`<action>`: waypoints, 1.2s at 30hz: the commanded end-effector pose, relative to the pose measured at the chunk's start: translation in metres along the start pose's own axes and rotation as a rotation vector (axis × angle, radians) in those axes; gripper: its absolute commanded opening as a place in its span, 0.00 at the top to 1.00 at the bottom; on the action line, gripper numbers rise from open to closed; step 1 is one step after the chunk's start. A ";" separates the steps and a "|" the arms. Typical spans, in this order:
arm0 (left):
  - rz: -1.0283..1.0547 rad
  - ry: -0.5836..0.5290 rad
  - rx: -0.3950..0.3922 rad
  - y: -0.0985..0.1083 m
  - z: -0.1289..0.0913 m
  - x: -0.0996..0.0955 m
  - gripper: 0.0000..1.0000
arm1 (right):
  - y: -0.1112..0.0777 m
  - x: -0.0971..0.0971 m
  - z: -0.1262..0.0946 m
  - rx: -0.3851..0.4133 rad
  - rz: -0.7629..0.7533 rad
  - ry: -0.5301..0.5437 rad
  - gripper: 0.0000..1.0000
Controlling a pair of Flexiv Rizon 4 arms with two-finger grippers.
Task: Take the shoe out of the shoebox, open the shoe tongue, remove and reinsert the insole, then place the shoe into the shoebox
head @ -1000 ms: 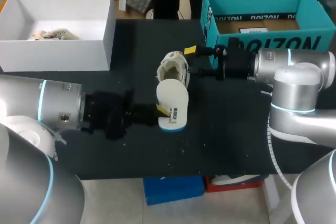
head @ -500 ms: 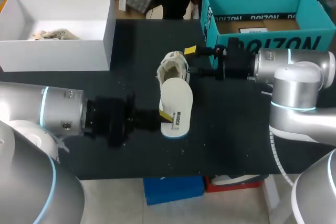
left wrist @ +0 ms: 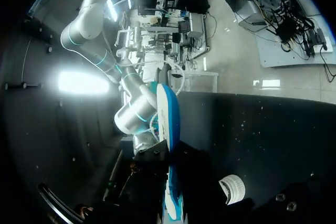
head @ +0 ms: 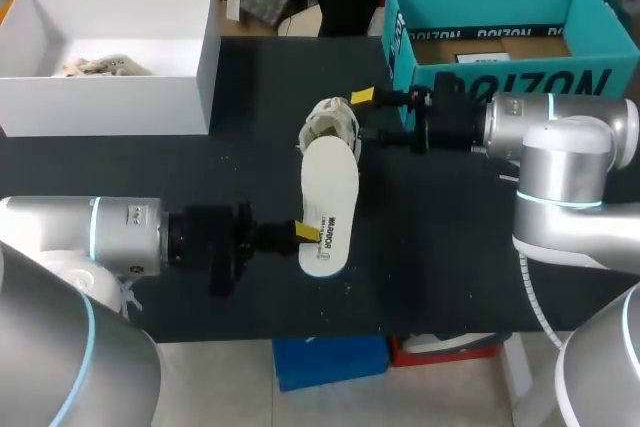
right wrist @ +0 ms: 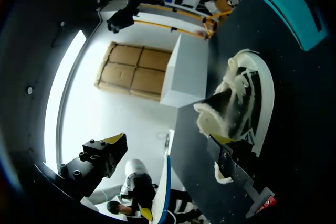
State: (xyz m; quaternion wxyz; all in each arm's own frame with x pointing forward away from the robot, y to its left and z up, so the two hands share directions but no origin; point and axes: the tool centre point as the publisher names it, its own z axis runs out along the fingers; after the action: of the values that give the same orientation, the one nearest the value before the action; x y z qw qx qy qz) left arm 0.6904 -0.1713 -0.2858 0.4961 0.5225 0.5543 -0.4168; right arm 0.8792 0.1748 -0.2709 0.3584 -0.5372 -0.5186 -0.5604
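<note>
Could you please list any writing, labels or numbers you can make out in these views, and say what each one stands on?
Teal shoebox: large black brand lettering on its outer front wall and again along the inner back wall; it is a brand name, so not quoted here.
White label on the shoebox floor: too small to read.
Insole: dark print near its heel end, too small to read.
No numbers or signs are legible.

Insole (head: 327, 197) end overlaps shoe (head: 331, 119), hiding part; white box (head: 110, 102) contents too blurred.
</note>
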 end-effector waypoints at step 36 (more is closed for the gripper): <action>0.057 -0.007 0.004 0.102 0.006 0.017 1.00 | -0.016 0.015 0.029 0.168 0.026 0.032 0.34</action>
State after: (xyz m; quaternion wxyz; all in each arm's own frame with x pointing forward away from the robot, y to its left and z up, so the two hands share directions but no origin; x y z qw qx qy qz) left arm 0.7941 -0.1633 -0.2971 0.5075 0.5372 0.5363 -0.4078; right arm 0.8623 0.2016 -0.2590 0.4062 -0.5087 -0.5416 -0.5319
